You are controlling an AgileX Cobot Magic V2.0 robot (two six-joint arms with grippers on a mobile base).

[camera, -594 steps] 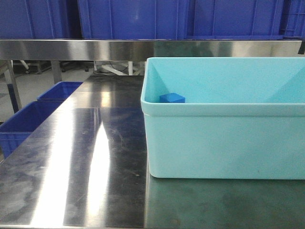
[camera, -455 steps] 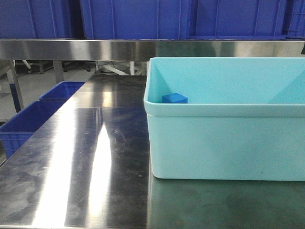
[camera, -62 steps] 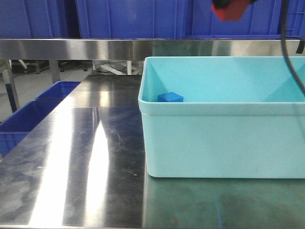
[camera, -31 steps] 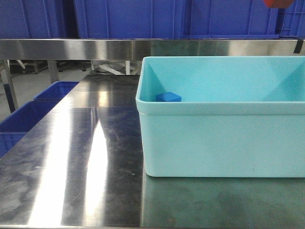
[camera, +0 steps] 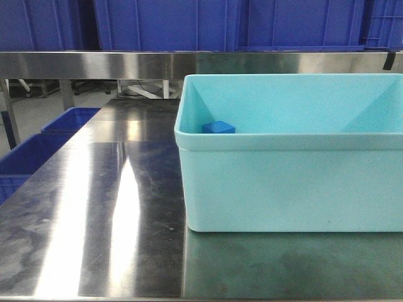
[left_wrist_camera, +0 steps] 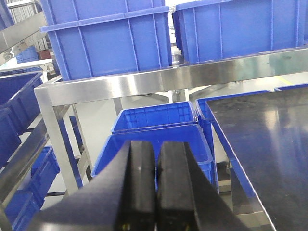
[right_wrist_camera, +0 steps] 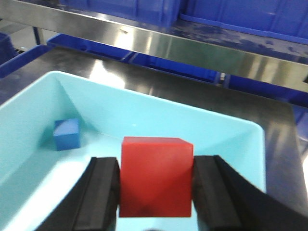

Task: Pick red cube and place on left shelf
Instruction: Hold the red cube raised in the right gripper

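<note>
The right gripper (right_wrist_camera: 157,191) is clamping its jaws on two opposite faces of the red cube (right_wrist_camera: 155,168), holding it in the air above the light blue bin (right_wrist_camera: 144,113). A small blue cube (right_wrist_camera: 66,134) is lying in one corner of the bin. The bin is resting on the steel worktop (camera: 113,207), in front of the steel shelf (camera: 126,64). The left gripper (left_wrist_camera: 156,183) is pressing its jaws together, empty, over blue crates (left_wrist_camera: 154,120) beside the worktop.

The red cube (right_wrist_camera: 156,175) is a plain, even red with no pattern. Both the right end effector (right_wrist_camera: 157,192) and the left end effector (left_wrist_camera: 156,187) are matte black. The tub (camera: 289,182) is pale turquoise, and the small cube (camera: 218,127) is mid-blue. The bench (camera: 94,207) is silvery brushed steel with dull smudges, and the ribbed crates (camera: 164,25) are deep blue.
</note>
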